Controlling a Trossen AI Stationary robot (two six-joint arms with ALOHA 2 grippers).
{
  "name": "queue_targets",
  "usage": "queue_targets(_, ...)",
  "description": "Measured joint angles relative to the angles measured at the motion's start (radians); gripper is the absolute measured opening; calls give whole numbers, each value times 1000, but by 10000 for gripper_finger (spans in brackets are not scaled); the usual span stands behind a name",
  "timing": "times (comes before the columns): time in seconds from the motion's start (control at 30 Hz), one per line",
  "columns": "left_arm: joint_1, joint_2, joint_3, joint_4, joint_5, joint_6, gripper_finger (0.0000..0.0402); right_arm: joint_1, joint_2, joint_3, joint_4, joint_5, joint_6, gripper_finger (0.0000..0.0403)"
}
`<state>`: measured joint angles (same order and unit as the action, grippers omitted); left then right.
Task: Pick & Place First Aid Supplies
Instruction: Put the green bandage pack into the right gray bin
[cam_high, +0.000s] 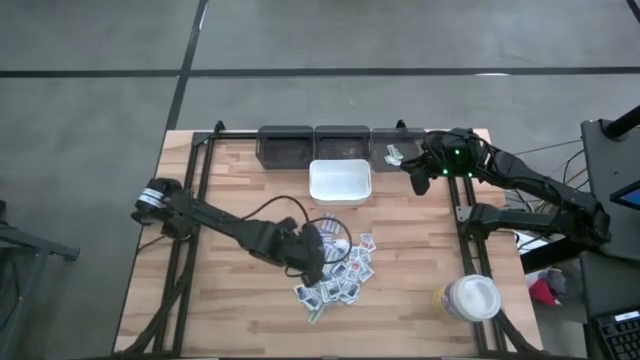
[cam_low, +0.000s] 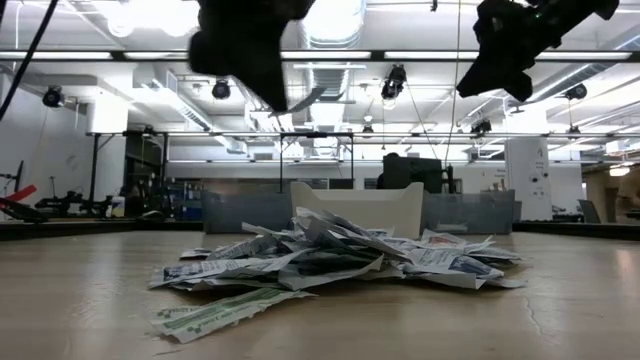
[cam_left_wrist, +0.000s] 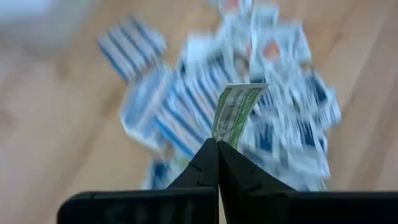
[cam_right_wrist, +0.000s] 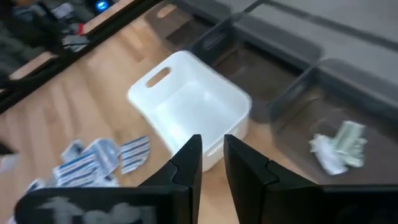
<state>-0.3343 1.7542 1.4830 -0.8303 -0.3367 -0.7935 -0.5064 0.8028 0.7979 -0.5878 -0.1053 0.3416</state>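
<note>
The left gripper (cam_high: 318, 262) hung above the near-centre of the table (cam_high: 230, 310), over the pile of packets (cam_high: 338, 275). Its jaws were pressed together on one green-printed packet (cam_left_wrist: 235, 111), which stood up from between the fingertips in the left wrist view, lifted clear of the heap below. In the low view that same gripper (cam_low: 285, 100) sat well above the pile (cam_low: 330, 258), with the packet showing as a thin dark sliver at its tip. The pile itself lay loose on the wood, mostly blue-striped packets with a few red-printed ones, and a greenish strip (cam_low: 215, 314) lay at its near edge, just beside the rest. Behind the pile, toward the far side of the table, stood the white tray (cam_high: 340, 183), and behind that a row of three dark bins (cam_high: 340, 143) along the far edge. The right gripper (cam_high: 418, 172) hovered near the rightmost bin (cam_right_wrist: 339, 102), to the right of the tray; its jaws stood a narrow gap apart with nothing between them. A few packets (cam_right_wrist: 337, 145) already lay in that bin. The tray (cam_right_wrist: 186, 102) looked empty in the right wrist view. A white-lidded jar (cam_high: 472, 299) stood at the near right corner, well apart from everything else.
</note>
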Motion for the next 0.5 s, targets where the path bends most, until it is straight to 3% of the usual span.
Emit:
queue_targets(0.23,50,0,35,17,-24,145,0,0,37,0,0,-21,0,52)
queue_targets(0.5,107,0,35,105,-108,246,0,23,140,-1,39,-380,-52,49)
